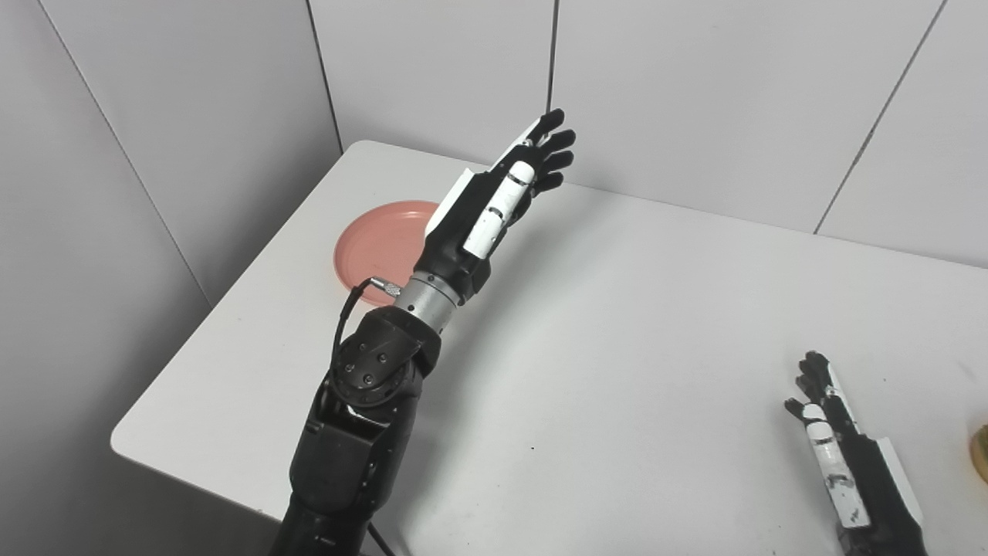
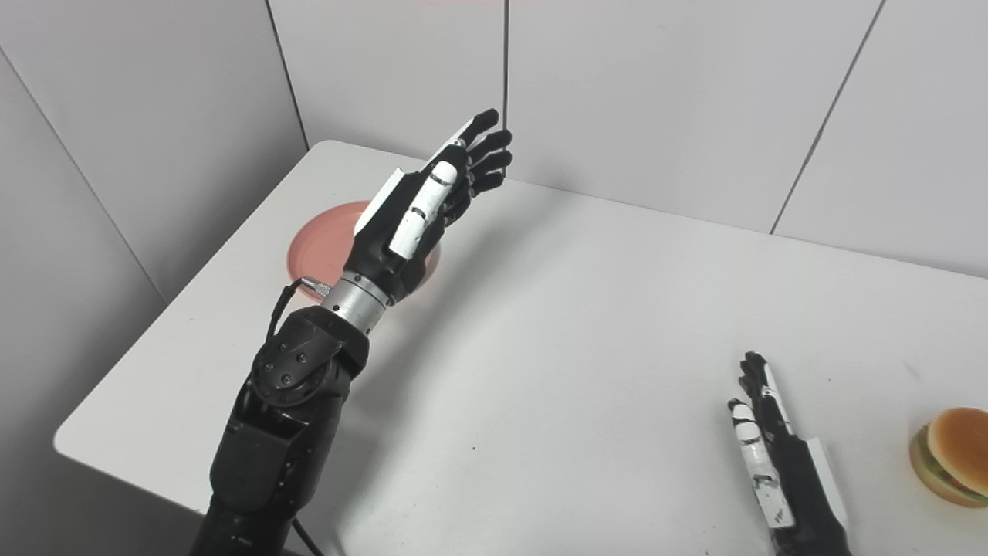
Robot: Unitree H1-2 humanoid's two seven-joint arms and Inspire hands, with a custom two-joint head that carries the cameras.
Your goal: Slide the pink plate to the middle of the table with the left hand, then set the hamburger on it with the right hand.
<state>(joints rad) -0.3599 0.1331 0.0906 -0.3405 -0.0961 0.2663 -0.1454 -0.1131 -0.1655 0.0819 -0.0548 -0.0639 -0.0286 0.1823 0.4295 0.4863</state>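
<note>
The pink plate [image 1: 378,243] lies flat on the white table [image 1: 617,347] near its far left corner. My left hand [image 1: 502,197] is raised above the table, just right of the plate and partly in front of it, fingers straight and apart, holding nothing. The plate also shows in the right eye view [image 2: 320,243], half hidden by the left hand [image 2: 432,201]. The hamburger [image 2: 953,455] sits near the picture's right edge, upright. My right hand [image 2: 772,455] rests low at the front right, open and empty, left of the hamburger and apart from it.
Grey panel walls [image 1: 695,93] stand close behind and to the left of the table. The table's front left corner [image 1: 127,440] is rounded. Only a sliver of the hamburger [image 1: 980,452] shows in the left eye view.
</note>
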